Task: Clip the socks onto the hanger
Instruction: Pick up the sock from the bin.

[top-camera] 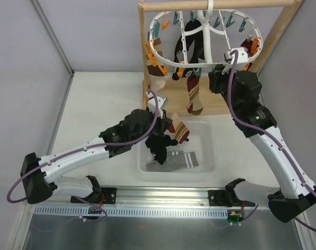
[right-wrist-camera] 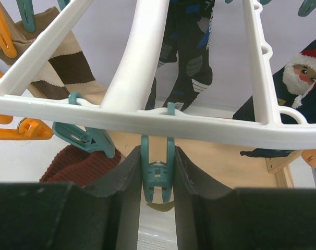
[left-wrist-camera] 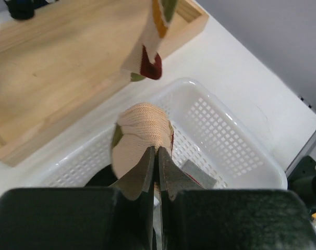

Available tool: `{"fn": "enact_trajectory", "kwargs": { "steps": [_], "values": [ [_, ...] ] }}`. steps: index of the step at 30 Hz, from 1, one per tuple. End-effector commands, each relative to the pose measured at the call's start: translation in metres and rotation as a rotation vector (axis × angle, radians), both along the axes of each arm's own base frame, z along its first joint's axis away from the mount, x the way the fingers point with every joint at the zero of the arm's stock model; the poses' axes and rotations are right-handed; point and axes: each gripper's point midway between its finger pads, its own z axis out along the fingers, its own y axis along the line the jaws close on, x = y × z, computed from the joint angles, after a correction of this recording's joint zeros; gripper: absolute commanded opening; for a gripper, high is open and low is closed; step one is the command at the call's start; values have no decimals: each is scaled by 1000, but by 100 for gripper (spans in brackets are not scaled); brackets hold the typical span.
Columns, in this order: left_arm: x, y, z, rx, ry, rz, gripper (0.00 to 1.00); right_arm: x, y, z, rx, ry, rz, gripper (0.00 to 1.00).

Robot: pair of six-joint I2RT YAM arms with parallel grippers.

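The left gripper (left-wrist-camera: 157, 152) has its jaws closed on a tan sock (left-wrist-camera: 143, 127), held above the basket (left-wrist-camera: 226, 140), near centre. The sock is probably light and limp, so pinch its ribbed end. The right gripper (right-wrist-camera: 157, 153) jaws clamp a teal clothespin (right-wrist-camera: 157, 174) on the hanger (right-wrist-camera: 142, 119), far right.

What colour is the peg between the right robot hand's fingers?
Teal; the peg shows best in the right wrist view.
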Motion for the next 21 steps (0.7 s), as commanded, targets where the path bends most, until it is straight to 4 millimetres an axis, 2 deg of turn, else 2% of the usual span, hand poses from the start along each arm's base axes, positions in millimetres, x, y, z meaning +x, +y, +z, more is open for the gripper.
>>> {"fn": "enact_trajectory", "kwargs": {
  "steps": [1, 4, 8, 12, 16, 20, 21],
  "values": [
    [2, 15, 21, -58, -27, 13, 0, -1, -2, -7, 7, 30, -13, 1],
    [4, 21, 7, -62, 15, 36, 0, -1, 0, -9, 7, 35, -9, 1],
    [1, 22, -35, -41, 133, 51, 0, 0, 0, -13, 1, 47, -11, 1],
    [-7, 15, -67, 10, 199, 4, 0, 0, -2, -17, -5, 53, -18, 1],
    [-16, 6, -76, 22, 238, -61, 0, 1, -3, -20, -11, 57, -24, 1],
    [-28, -16, -67, 17, 238, -177, 0, 2, -2, -22, -12, 63, -26, 1],
    [-28, -20, -70, 28, 239, -186, 0, 3, -1, -23, -12, 64, -24, 1]
  ]
}}
